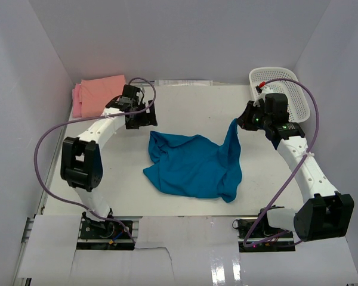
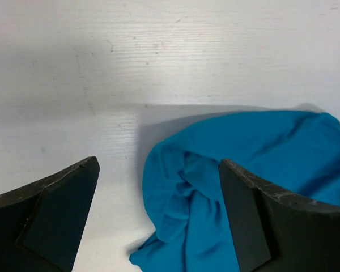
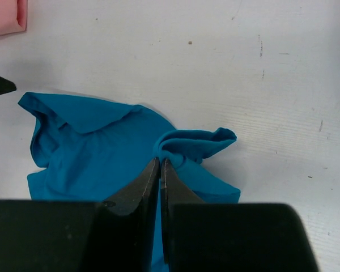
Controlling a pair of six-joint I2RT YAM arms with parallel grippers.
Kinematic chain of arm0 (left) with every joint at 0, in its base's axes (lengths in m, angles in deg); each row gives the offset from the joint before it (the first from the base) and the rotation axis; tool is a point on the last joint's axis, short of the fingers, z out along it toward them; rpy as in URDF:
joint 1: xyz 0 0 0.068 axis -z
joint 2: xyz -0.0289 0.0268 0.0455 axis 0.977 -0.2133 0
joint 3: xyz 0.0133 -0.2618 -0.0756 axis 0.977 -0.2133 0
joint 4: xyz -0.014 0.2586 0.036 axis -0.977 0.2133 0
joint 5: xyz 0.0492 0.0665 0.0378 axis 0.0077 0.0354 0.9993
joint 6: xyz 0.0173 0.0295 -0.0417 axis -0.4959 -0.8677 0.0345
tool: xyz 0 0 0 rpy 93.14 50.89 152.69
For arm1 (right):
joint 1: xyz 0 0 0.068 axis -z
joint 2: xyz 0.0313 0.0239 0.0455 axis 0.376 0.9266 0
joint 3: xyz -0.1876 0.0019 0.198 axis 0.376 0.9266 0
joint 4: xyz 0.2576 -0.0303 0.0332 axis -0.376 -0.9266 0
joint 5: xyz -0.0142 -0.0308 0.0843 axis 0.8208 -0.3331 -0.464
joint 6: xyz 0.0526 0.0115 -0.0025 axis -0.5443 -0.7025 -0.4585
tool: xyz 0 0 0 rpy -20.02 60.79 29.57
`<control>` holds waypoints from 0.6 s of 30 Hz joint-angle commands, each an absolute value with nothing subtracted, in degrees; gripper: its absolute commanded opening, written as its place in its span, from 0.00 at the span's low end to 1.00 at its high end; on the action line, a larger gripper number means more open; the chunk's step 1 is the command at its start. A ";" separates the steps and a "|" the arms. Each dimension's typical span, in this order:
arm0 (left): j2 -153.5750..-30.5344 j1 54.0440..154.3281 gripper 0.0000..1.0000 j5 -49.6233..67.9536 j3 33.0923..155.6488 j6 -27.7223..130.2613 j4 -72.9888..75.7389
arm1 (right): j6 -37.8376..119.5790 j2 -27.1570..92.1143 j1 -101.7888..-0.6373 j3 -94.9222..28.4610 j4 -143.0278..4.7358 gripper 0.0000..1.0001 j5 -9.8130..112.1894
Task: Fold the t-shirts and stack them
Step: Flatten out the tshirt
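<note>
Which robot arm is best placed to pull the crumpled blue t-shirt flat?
Probably right. The right gripper is shut on a fold of the teal-blue cloth t-shirt, holding that edge up. The left gripper is open and empty, near the other side.

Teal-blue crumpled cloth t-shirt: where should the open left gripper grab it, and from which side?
Likely the teal-blue crumpled cloth t-shirt's bunched far-left corner, from above at a slant, from the left. It humps up off the white table, lies nearest the open left gripper, and sits opposite the corner the right gripper pinches.

One teal t-shirt (image 1: pixel 194 167), one salmon t-shirt (image 1: pixel 101 89), one pink t-shirt (image 1: pixel 76 103), one basket (image 1: pixel 280 75).
</note>
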State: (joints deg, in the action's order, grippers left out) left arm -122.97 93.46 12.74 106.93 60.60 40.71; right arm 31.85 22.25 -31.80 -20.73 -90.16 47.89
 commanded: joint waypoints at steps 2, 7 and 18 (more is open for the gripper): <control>-109.56 96.92 0.98 14.16 102.38 57.01 34.50 | 33.01 20.92 -31.67 -20.97 -87.18 0.08 46.88; -105.77 103.43 0.86 21.90 97.71 53.32 36.88 | 33.18 21.18 -31.67 -20.88 -87.36 0.08 47.23; -111.48 104.93 0.33 20.59 96.56 50.24 38.11 | 32.74 21.53 -31.67 -21.93 -87.71 0.08 46.61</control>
